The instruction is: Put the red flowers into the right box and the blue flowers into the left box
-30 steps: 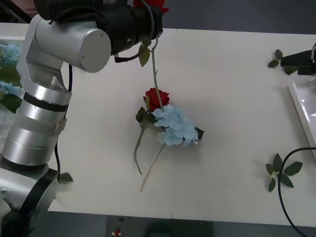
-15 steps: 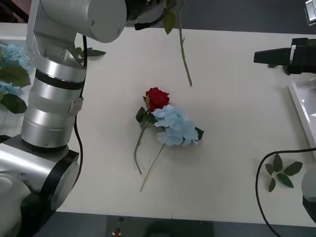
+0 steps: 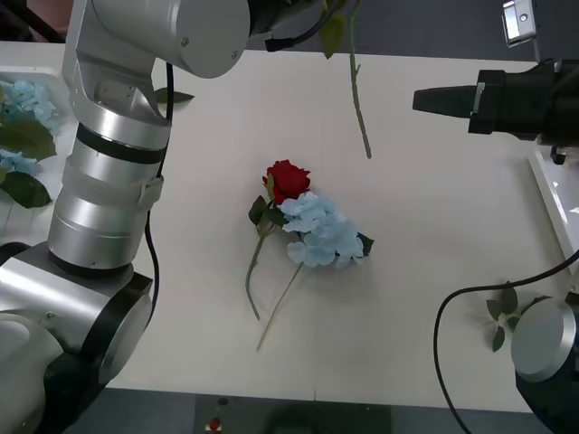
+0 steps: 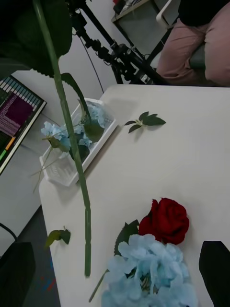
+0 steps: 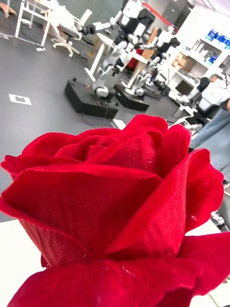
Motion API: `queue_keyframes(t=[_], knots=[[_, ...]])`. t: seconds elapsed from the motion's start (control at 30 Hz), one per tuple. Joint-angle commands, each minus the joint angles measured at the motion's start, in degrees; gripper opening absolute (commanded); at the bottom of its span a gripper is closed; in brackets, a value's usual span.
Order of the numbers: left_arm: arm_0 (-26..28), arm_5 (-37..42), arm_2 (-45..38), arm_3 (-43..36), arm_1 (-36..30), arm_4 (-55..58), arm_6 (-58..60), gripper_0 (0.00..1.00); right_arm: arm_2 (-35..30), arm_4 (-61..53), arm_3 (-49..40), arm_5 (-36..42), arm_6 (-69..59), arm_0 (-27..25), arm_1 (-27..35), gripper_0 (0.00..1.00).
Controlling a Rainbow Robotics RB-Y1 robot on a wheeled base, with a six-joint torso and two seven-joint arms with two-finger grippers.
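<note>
Red flowers (image 5: 115, 216) woven cloth w/ velvety nap; table (image 3: 434, 271) smooth matt; left box (image 4: 62, 172) white plastic.

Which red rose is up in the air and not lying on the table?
The deep-red fabric rose dangling from the left arm, its thin green stem hanging free. The other red rose lies beside the pale-blue flower cluster.

At the middle of your table (image 3: 434, 271) a rose (image 3: 288, 179) lies touching a hydrangea (image 3: 321, 231) just before it. A stem (image 3: 359, 108) hangs behind them. The left box (image 4: 64, 175) sits at the table's left edge, the right box (image 3: 554, 194) at its right edge.
</note>
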State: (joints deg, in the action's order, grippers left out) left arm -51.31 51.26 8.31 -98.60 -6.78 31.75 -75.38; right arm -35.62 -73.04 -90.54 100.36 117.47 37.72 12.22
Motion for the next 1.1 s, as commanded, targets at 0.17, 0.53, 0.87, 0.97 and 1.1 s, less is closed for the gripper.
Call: queue_keyframes(t=[0.17, 0.53, 0.87, 0.97, 1.1], knots=[[-1.8, -0.6, 0.1, -1.9, 0.5, 0.9, 3.6, 0.00, 6.4, 0.7, -1.4, -7.0, -0.1, 0.2, -1.5, 1.00], [-1.8, -0.6, 0.1, -1.9, 0.5, 0.9, 3.6, 0.00, 12.2, 0.6, -0.8, -12.5, -1.5, 0.1, -1.8, 1.00], [-1.8, -0.6, 0.1, -1.9, 0.5, 0.9, 3.6, 0.00, 15.2, -0.4, -0.9, -16.0, -3.1, 0.1, -1.8, 0.00], [-1.8, -0.6, 0.1, -1.9, 0.5, 0.9, 3.6, 0.00, 15.2, -1.1, -0.8, -16.0, -3.6, 0.1, -1.7, 0.00], [-1.8, -0.6, 0.1, -1.9, 0.5, 0.9, 3.6, 0.00, 15.2, -1.6, -0.8, -16.0, -3.8, 0.1, -1.7, 0.00]])
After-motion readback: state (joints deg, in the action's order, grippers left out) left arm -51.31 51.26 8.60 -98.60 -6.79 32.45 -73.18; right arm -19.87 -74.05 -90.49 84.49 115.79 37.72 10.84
